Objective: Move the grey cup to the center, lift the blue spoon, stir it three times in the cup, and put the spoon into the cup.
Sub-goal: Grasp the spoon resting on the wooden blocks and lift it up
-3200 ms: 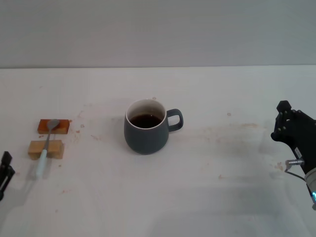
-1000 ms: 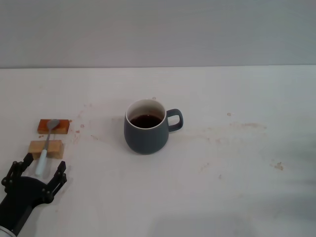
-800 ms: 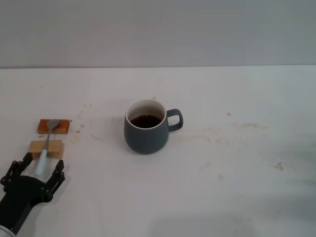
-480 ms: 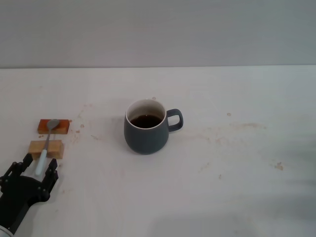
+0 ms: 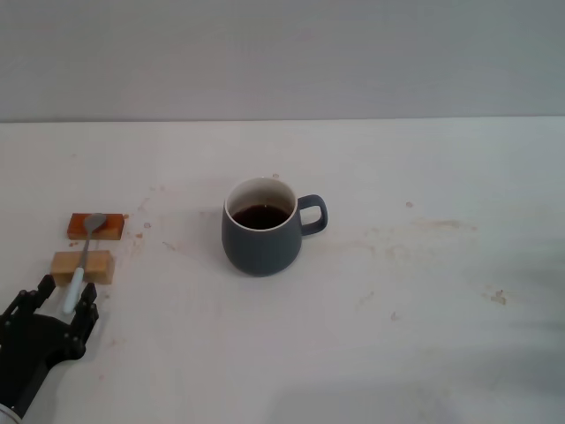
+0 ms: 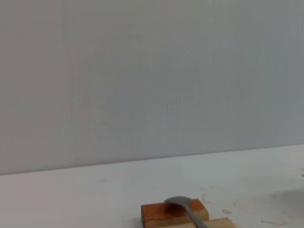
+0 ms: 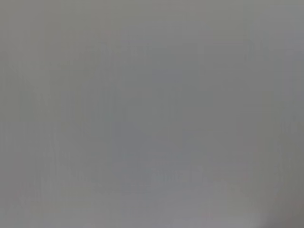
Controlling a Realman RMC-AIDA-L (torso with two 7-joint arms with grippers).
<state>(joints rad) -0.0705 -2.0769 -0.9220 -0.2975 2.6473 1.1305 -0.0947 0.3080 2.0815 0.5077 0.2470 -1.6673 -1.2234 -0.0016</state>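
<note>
- Squat slate-grey ceramic mug, the grey cup [image 5: 261, 228]: upright near the middle of the white table [image 5: 415, 300], loop handle to the robot's right, cream inside, dark liquid in it.
- Slim spoon with grey metal bowl and pale-blue handle, the blue spoon [image 5: 81, 262]: at the table's left side, well apart from the cup. Bowl rests on the orange-brown wooden block [image 5: 95, 226]; neck crosses the tan wooden block [image 5: 82, 267] nearer the robot; handle end runs off that block toward the robot.
- Left gripper [image 5: 60, 302]: black, low at the left near edge of the head view, just short of the tan block. Fingers stand on either side of the spoon's handle end, jaws narrowly spread around it; whether the pads touch the handle cannot be told.
- Left wrist view: spoon bowl on the orange-brown block, grey wall behind; own fingers not seen.
- Right gripper: out of the head view; right wrist view shows plain grey only, jaw state cannot be told.
</note>
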